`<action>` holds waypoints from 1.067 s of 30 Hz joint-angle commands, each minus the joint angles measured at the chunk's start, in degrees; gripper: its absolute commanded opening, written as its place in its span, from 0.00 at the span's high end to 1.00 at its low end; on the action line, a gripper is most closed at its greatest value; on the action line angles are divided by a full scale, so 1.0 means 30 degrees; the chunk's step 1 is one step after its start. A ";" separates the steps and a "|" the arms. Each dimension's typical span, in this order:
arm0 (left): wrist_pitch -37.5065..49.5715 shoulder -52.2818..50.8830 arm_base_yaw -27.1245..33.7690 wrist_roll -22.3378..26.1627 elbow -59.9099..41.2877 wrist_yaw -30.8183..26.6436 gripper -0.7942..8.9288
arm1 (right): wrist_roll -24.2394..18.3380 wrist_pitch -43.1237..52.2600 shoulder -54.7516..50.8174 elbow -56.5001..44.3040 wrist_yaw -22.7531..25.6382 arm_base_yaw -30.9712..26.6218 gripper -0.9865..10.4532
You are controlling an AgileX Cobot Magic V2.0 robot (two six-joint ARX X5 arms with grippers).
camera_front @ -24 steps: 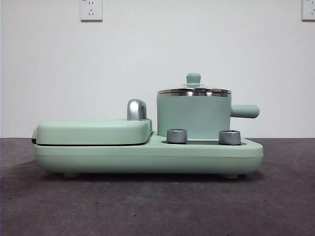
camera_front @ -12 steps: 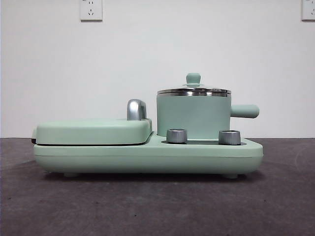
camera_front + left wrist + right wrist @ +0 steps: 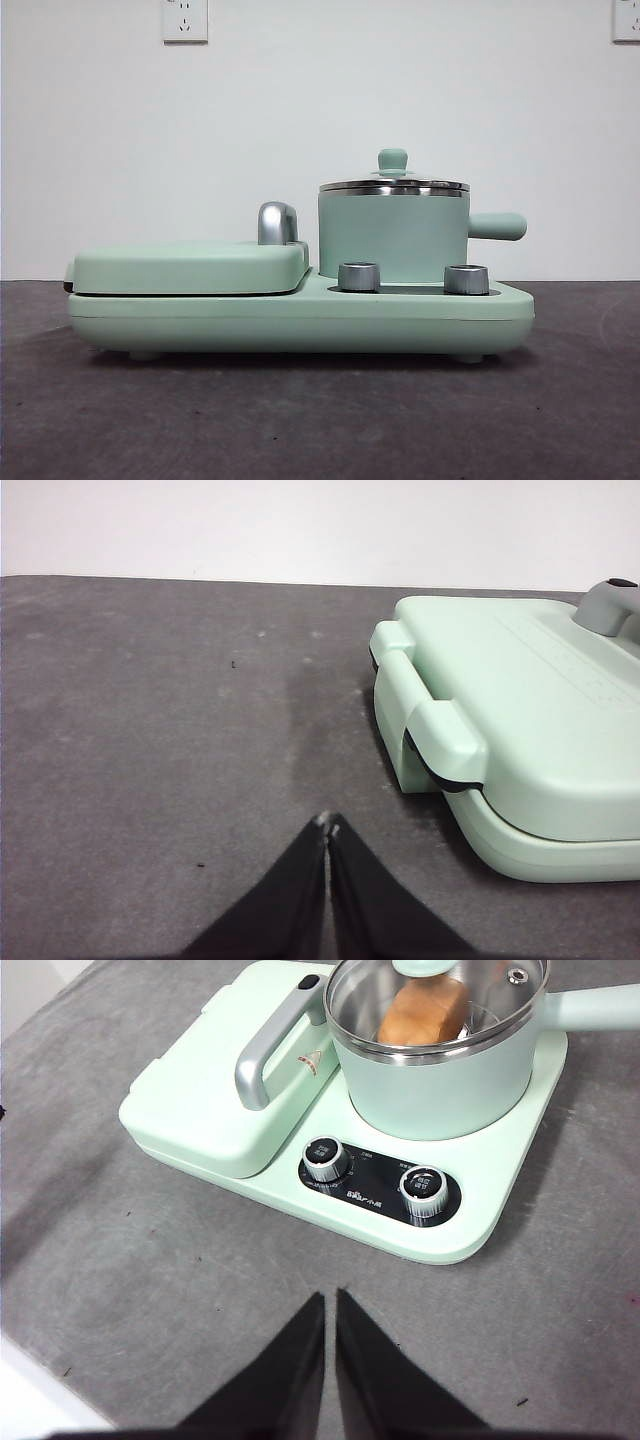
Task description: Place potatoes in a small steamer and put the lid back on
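With my right gripper (image 3: 330, 1300) pressed shut on nothing, well clear of the small steamer (image 3: 440, 1080), and my left gripper (image 3: 327, 825) shut too over bare table (image 3: 150, 730) beside the griddle cover (image 3: 520, 720), both wait. Inside the steamer lies the potato (image 3: 425, 1012) under the lid (image 3: 394, 184) (rim seated level, I judge); doing this well means staying clear of the steamer.

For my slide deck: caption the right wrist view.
Potato inside lidded small steamer, glass lid on; right claw shut above the table.
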 commanded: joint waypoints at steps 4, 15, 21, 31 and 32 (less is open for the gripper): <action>-0.0146 -0.0029 0.0022 0.0066 -0.0372 -0.0058 0.91 | 0.0124 0.0197 0.0022 0.0168 0.0015 0.0182 0.90; -0.0138 -0.0029 0.0022 0.0058 -0.0372 -0.0058 0.91 | 0.0124 0.0197 0.0022 0.0168 0.0015 0.0182 0.90; -0.0138 -0.0029 0.0022 0.0058 -0.0372 -0.0058 0.91 | 0.0109 0.0342 -0.0750 -0.0029 0.0029 -0.0481 0.90; -0.0146 -0.0029 0.0022 0.0066 -0.0372 -0.0066 0.91 | -0.1421 0.8444 -0.5428 -0.8510 0.0750 -0.9085 0.90; -0.0146 -0.0029 0.0022 0.0058 -0.0372 -0.0066 0.91 | -0.1931 0.9151 -0.6098 -0.9646 0.0794 -0.9843 0.90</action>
